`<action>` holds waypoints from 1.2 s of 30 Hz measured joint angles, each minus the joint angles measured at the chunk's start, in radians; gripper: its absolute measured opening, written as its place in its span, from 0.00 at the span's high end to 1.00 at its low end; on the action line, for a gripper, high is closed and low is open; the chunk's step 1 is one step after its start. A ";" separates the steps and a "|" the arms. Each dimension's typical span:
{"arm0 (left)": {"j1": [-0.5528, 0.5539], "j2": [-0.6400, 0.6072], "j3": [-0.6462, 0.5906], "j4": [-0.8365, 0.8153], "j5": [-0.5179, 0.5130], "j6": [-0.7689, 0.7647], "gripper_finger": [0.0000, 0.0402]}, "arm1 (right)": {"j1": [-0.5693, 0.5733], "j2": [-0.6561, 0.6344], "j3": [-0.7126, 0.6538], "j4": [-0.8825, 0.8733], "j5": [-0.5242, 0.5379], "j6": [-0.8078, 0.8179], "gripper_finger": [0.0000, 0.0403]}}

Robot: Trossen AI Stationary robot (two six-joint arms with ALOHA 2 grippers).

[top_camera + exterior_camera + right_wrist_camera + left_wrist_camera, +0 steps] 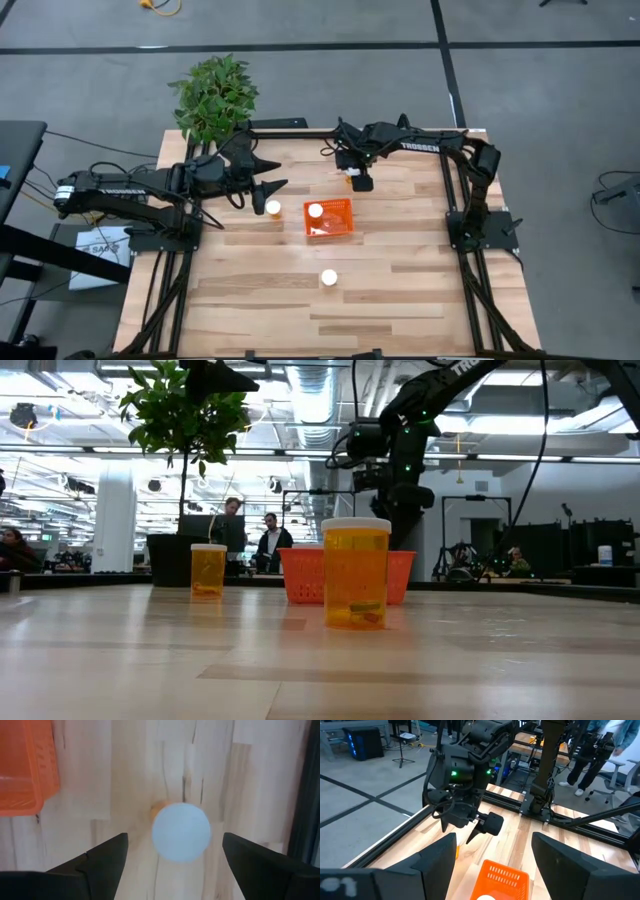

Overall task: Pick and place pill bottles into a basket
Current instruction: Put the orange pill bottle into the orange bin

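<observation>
The orange basket (329, 218) sits mid-table with a white-capped pill bottle (316, 211) upright inside. One bottle (273, 207) stands on the table left of the basket, and another (329, 278) stands nearer the front edge. A further bottle (181, 832) stands behind the basket, directly under my right gripper (175, 836). That gripper is open and points down, its fingers on either side of the white cap and above it. My left gripper (280, 173) is open and empty. It hovers just behind the left bottle and faces the basket (502, 880).
A potted plant (215, 95) stands at the far left corner of the table. Black frame rails run along the left (165, 280) and right (475, 290) sides. People stand in the room beyond the table (250, 535).
</observation>
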 joint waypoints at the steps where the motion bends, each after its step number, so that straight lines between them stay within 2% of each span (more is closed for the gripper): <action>1: 0.000 0.000 0.000 0.000 0.000 0.000 0.38 | -0.001 0.000 0.000 0.000 0.000 -0.004 0.20; 25: 0.000 0.000 0.000 0.000 0.007 -0.001 0.38 | -0.014 0.080 0.000 0.040 0.003 -0.053 0.21; 36: 0.000 0.000 0.000 -0.007 0.008 -0.001 0.38 | -0.014 0.080 0.000 0.040 0.003 -0.058 0.30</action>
